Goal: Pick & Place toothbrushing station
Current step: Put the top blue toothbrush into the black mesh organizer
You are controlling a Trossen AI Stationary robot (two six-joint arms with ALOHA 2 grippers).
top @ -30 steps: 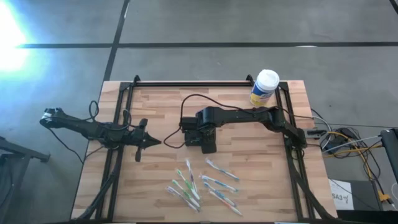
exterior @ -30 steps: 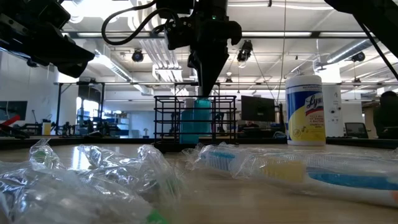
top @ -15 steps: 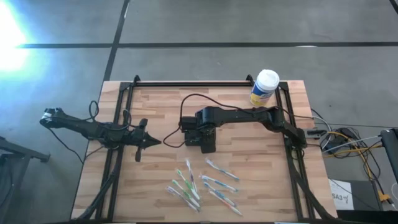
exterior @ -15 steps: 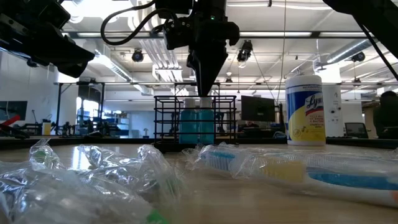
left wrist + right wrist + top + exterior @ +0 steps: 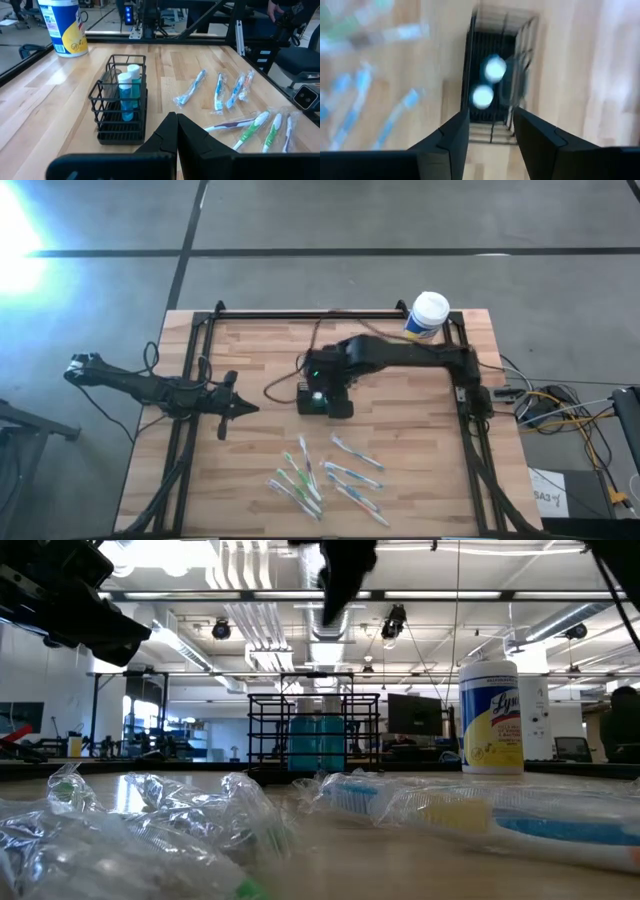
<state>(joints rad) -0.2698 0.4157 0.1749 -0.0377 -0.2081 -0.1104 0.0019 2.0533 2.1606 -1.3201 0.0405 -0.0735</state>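
On my wooden counter point(image 5: 250, 360) several wrapped toothbrushes point(image 5: 325, 475) lie together near the front edge. A yellow wipes canister point(image 5: 426, 318) stands at the far corner.

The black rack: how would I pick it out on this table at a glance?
Start at the wooden table and go to its middle, under the right gripper, whose fingers are open. The rack is a black wire box holding two blue bottles with white caps. The toothbrushes lie flat in clear wrappers.
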